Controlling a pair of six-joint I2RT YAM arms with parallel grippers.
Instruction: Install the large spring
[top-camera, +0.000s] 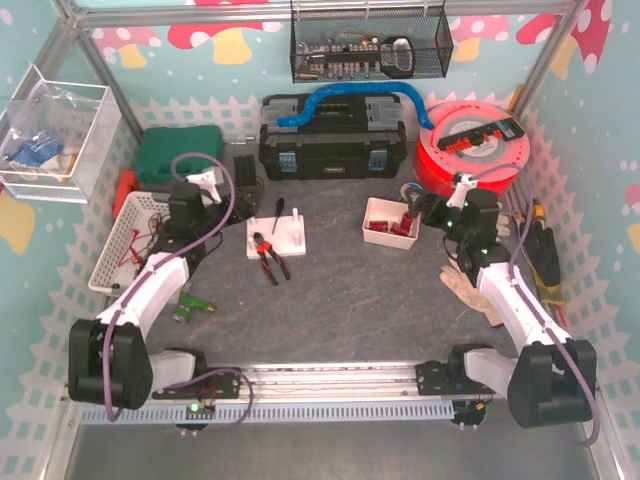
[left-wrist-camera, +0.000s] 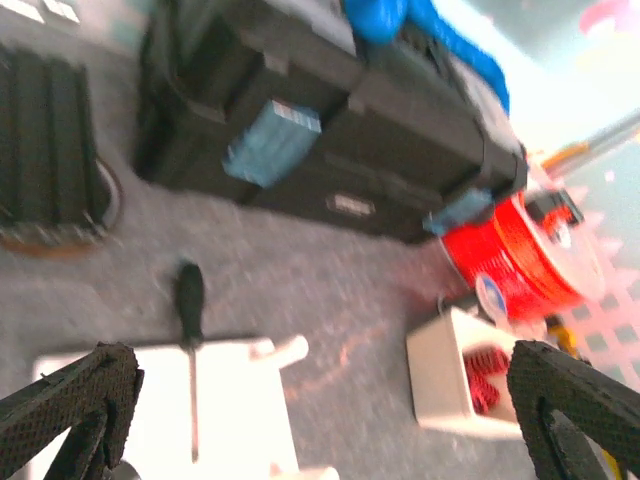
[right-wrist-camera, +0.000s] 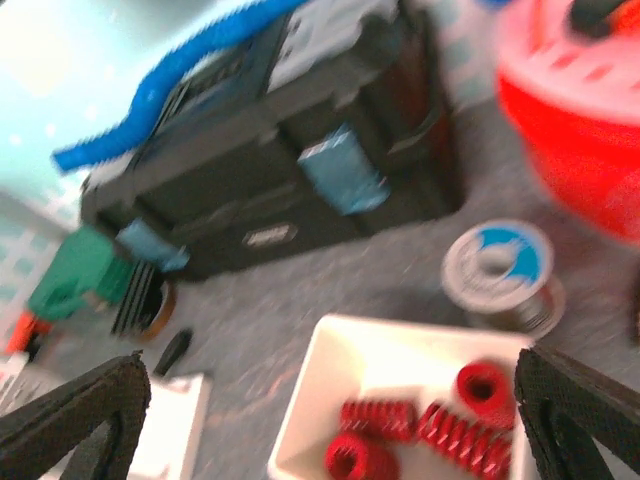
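Several red springs (right-wrist-camera: 440, 425) lie in a small white bin (right-wrist-camera: 330, 350), which also shows in the top view (top-camera: 376, 210) and in the left wrist view (left-wrist-camera: 440, 375). A white fixture block (top-camera: 290, 236) with a peg (left-wrist-camera: 280, 351) carries a black-handled screwdriver (left-wrist-camera: 190, 310). My right gripper (top-camera: 418, 210) is open and empty, hovering just right of and above the bin; its fingers (right-wrist-camera: 585, 420) stand wide apart. My left gripper (top-camera: 212, 185) is open and empty, left of the fixture block, with fingers (left-wrist-camera: 70, 400) spread wide.
A black toolbox (top-camera: 332, 135) with a blue hose (top-camera: 350, 95) stands at the back. A red cable reel (top-camera: 472, 150) is at the back right, a solder spool (right-wrist-camera: 500, 270) beside the bin. Pliers (top-camera: 270, 256) lie by the block. A white basket (top-camera: 125, 240) is on the left.
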